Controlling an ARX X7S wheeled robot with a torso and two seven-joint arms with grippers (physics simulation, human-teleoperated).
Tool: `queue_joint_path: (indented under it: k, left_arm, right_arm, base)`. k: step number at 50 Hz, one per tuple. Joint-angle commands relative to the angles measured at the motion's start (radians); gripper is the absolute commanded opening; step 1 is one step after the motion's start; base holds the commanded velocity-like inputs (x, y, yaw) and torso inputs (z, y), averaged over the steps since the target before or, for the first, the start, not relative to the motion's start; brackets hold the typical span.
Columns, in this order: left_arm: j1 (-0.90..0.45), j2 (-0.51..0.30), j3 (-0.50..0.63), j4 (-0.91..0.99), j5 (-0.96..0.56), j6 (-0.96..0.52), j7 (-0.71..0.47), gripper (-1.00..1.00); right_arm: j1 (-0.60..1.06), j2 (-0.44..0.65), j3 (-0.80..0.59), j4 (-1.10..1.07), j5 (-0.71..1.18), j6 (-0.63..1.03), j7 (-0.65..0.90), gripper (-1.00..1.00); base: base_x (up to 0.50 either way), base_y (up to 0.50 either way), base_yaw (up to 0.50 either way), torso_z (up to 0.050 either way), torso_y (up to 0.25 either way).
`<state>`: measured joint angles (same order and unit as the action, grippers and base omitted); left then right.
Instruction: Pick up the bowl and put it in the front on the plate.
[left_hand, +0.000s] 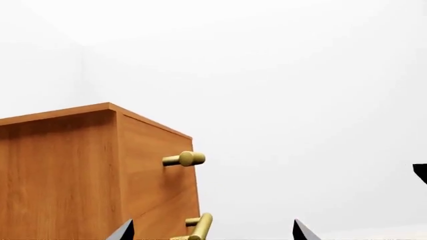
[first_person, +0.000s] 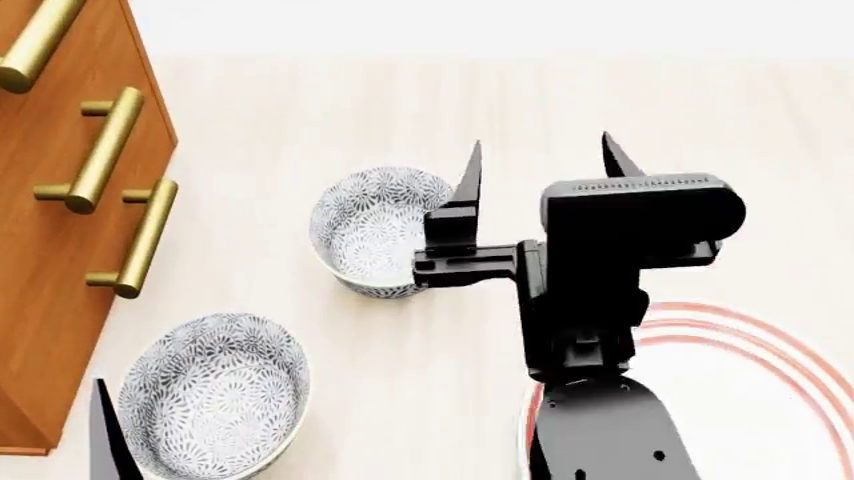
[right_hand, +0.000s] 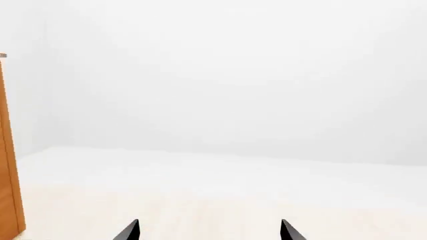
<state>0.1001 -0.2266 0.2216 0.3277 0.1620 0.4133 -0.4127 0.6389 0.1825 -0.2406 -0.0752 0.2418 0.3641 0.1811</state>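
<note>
Two patterned bowls show in the head view, and largest of all is the wooden cabinet (first_person: 60, 230) down the left edge, with brass bar handles (first_person: 110, 148). Next is the plate (first_person: 761, 345) at lower right: white with red rings, partly hidden by the right arm. One bowl, the near bowl (first_person: 214, 400), sits at lower left, beside the cabinet's front. The other, the bowl (first_person: 363, 240) at centre, looks to be the one being worked on.

Everything turns on how that centre bowl lies from the right gripper (first_person: 541, 158). Its jaws stand spread wide, holding nothing; the left fingertip sits just at the bowl's right rim, so the bowl is off to the picture-left of the gap, not between the jaws. By my reading, the gripper must shift left and down to straddle the rim. A round bowl has no long axis to align with. The plate lies to the lower right of the bowl, near it.

Only one dark tip of the left gripper (first_person: 110, 435) shows at lower left; its wrist view shows both tips apart, empty.

No brand, label or writing is legible anywhere.
</note>
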Motion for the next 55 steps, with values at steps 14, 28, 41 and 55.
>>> queue_joint_path:
  k: [14,28,41,55]
  left_arm:
    - [0.005,-0.002,0.008,0.000,0.005,-0.004,-0.002,1.00]
    - [0.003,-0.008,0.016,0.001,-0.008,-0.017,-0.004,1.00]
    - [0.004,-0.015,0.023,-0.002,-0.016,-0.020,-0.008,1.00]
    - [0.002,-0.020,0.034,-0.007,-0.019,-0.024,-0.011,1.00]
  right_arm:
    - [0.582,-0.172,0.236,0.783,0.256,0.313,0.075,1.00]
    - [0.580,-0.173,0.090,0.920,0.302,0.209,0.138,1.00]
    - [0.541,-0.169,0.020,0.912,0.373,0.191,0.167,1.00]
    - [0.524,-0.167,-0.023,0.908,0.431,0.173,0.179,1.00]
  base:
    - [0.00,0.00,0.00,0.000,0.000]
    - [0.00,0.00,0.00,0.000,0.000]
    - [0.00,0.00,0.00,0.000,0.000]
    - [0.00,0.00,0.00,0.000,0.000]
